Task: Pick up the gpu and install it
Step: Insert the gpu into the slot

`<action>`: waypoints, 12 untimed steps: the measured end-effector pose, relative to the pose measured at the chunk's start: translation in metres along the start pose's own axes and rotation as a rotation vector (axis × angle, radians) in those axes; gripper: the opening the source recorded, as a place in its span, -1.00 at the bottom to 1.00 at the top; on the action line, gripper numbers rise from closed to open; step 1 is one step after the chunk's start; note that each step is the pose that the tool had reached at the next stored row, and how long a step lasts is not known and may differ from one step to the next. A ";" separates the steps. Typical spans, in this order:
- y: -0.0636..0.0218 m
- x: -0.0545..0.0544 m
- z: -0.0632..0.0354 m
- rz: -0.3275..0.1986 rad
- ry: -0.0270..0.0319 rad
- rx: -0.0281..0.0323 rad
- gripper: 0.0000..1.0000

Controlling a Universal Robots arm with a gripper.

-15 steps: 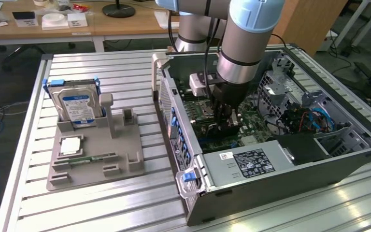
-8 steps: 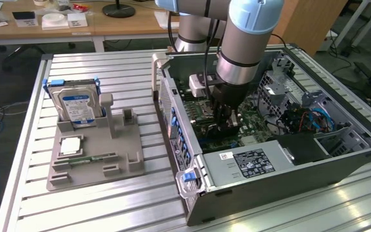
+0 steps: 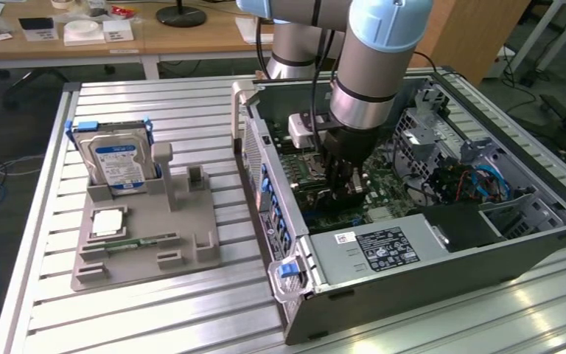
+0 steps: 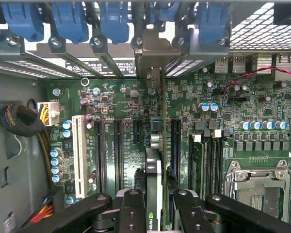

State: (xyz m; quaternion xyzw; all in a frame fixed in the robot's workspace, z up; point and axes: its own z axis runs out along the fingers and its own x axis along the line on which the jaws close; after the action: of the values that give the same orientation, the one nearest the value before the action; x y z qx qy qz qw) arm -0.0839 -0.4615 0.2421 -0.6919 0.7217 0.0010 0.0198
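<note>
One arm, one gripper (image 3: 345,193), one gpu (image 4: 155,194) on edge. One open pc case (image 3: 519,243), one motherboard (image 4: 126,121), one power supply (image 3: 382,251). One grey tray (image 3: 145,243) with one hard drive (image 3: 116,158) and one memory stick (image 3: 135,242). Five blue slot clips (image 4: 114,19) visible in the wrist view.

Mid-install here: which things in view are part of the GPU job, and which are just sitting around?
In the job:
- gpu, edge-on, held between the fingers above the motherboard's slots
- gripper, shut on the card
- motherboard
- computer case, open

Lying about:
- hard drive, upright in the grey holder
- memory stick, on edge in the holder
- power supply inside the case
</note>
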 end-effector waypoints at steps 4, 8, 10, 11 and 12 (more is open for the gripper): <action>0.0000 0.000 0.0008 0.000 0.0000 0.0000 -0.47; 0.0000 0.000 0.0017 0.000 0.0004 -0.0002 -0.47; 0.0000 0.000 0.0018 0.000 0.0001 -0.0001 -0.47; 0.0000 0.000 0.0018 0.000 0.0000 0.0000 -0.47; 0.0000 0.000 0.0018 0.000 0.0000 0.0000 -0.47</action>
State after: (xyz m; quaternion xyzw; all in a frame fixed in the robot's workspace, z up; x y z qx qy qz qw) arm -0.0839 -0.4615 0.2403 -0.6919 0.7217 0.0010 0.0198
